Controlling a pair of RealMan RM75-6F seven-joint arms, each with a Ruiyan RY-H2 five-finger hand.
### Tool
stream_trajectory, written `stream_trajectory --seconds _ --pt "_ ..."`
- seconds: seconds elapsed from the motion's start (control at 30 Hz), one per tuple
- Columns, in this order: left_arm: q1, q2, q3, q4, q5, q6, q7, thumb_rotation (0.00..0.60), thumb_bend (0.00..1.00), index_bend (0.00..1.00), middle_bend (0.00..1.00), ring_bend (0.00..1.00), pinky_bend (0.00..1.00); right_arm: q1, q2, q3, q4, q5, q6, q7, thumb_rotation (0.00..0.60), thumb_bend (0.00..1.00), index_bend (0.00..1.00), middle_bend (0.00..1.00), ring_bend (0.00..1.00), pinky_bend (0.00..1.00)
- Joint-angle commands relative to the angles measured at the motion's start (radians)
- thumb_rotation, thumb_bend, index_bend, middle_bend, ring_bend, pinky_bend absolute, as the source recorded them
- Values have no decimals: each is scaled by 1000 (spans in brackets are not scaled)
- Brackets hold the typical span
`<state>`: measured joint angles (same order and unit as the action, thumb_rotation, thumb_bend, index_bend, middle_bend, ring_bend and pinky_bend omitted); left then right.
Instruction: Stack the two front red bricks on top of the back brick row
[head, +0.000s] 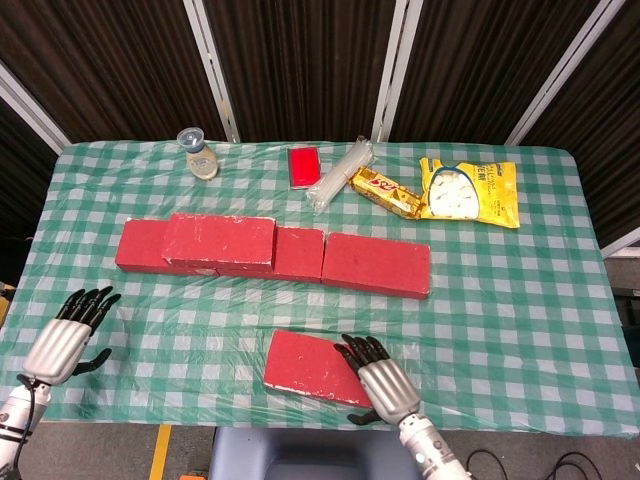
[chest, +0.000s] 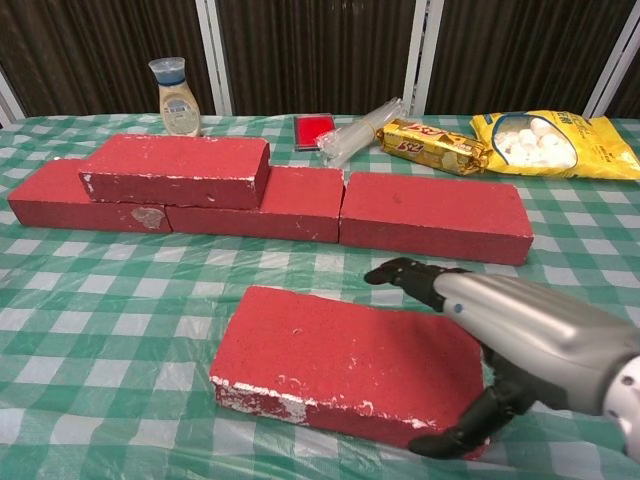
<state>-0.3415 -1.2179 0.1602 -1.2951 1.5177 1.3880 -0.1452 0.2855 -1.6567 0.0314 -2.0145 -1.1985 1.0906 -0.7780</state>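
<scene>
Head view shows the right hand (head: 378, 385) low at the near edge of the table (head: 520, 300), lying over the right end of the front red brick (head: 310, 365). Its dark fingers (head: 362, 349) are spread over the far edge of that brick, and its thumb (head: 360, 416) reaches down around the near side. In the chest view the same right hand (chest: 520, 335) sits across the right end of the front red brick (chest: 340, 365), with the thumb (chest: 465, 430) hooked at the brick's near bottom corner. The brick lies flat on the green checked cloth, and the hand is open around its end, but I cannot tell if it grips it firmly. Past the fingertips, further back on the table, stands the back brick row (head: 375, 263), three red bricks side by side. One more red brick, the stacked brick (head: 220, 240), already lies on top of the row, at the end far from the right hand. The left hand (head: 65, 335) is far off to the side of the right hand, near the table's left edge. It holds nothing, and its fingers are straight and a little apart. Well beyond the row, at the back of the table, are a small bottle (head: 200, 155), a flat red packet (head: 303, 165), a clear plastic sleeve (head: 340, 172), a gold snack bar (head: 387, 192) and a yellow bag (head: 470, 190).
</scene>
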Motion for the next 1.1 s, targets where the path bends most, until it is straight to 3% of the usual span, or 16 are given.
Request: stream_trajectory --seconds 0.03,0.3,0.7,0.77,0.87,0.93,1.1 --pt "8 7 -9 3 8 -4 -12 600 312 0 0 0 27 40 -86 34 25 93 30 -72 600 62 0 0 0 0" --pt "19 14 -29 -1 21 -24 -26 600 313 0 0 0 19 97 -159 74 85 229 65 -118 600 62 0 0 0 0" --pt "34 20 -52 1 34 -45 -33 600 311 0 0 0 19 178 -159 81 89 378 109 -189 600 62 0 0 0 0" --pt "35 21 -55 0 36 -47 -33 600 311 0 0 0 18 187 -159 80 92 385 121 -193 600 62 29 18 0 37" --pt "38 22 -59 -3 40 -50 -34 600 311 0 0 0 19 198 -163 78 97 396 139 -195 600 62 155 131 44 214" --pt "40 22 -63 -6 41 -50 -34 600 311 0 0 0 14 203 -168 75 99 395 155 -192 600 64 277 218 157 321" --pt "44 19 -68 -11 44 -60 -26 600 312 0 0 0 7 215 -165 70 90 396 186 -193 600 83 440 340 333 441"
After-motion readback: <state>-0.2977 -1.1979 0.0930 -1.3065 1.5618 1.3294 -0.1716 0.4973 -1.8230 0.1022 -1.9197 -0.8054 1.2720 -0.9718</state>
